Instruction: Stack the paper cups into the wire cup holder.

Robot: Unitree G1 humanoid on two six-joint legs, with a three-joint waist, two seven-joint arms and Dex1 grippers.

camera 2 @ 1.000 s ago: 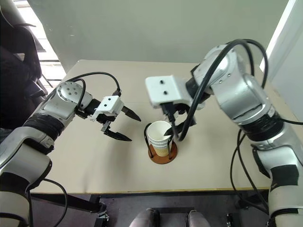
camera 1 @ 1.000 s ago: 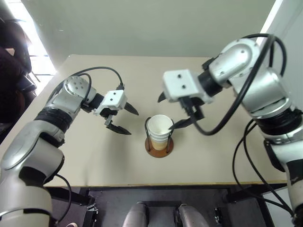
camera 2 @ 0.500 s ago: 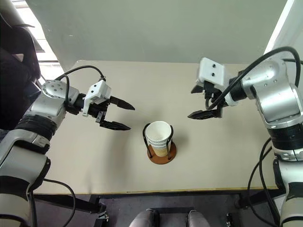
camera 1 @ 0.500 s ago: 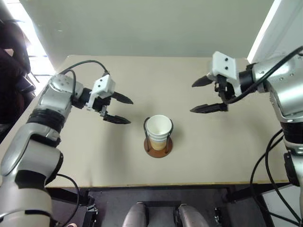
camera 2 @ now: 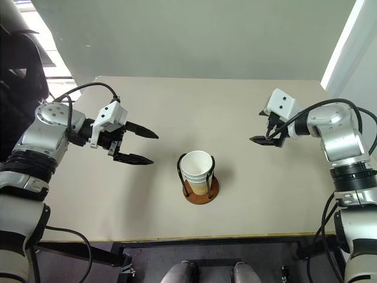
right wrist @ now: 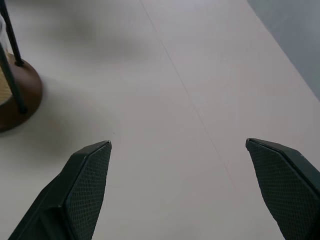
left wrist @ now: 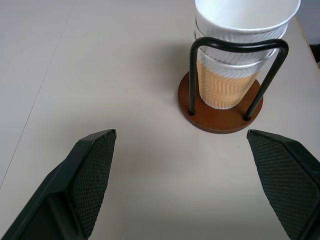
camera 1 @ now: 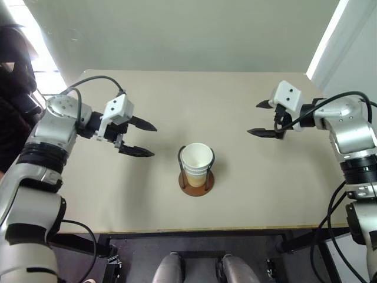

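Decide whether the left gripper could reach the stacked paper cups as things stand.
Probably yes: the left gripper is open, and bare table lies between it and the paper cups.

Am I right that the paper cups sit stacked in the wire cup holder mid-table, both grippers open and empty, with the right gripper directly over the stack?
Not quite. The right gripper is off to the right of the paper cups in the wire cup holder, not over them, as the left eye view shows. The left gripper and the right gripper are indeed open and empty.
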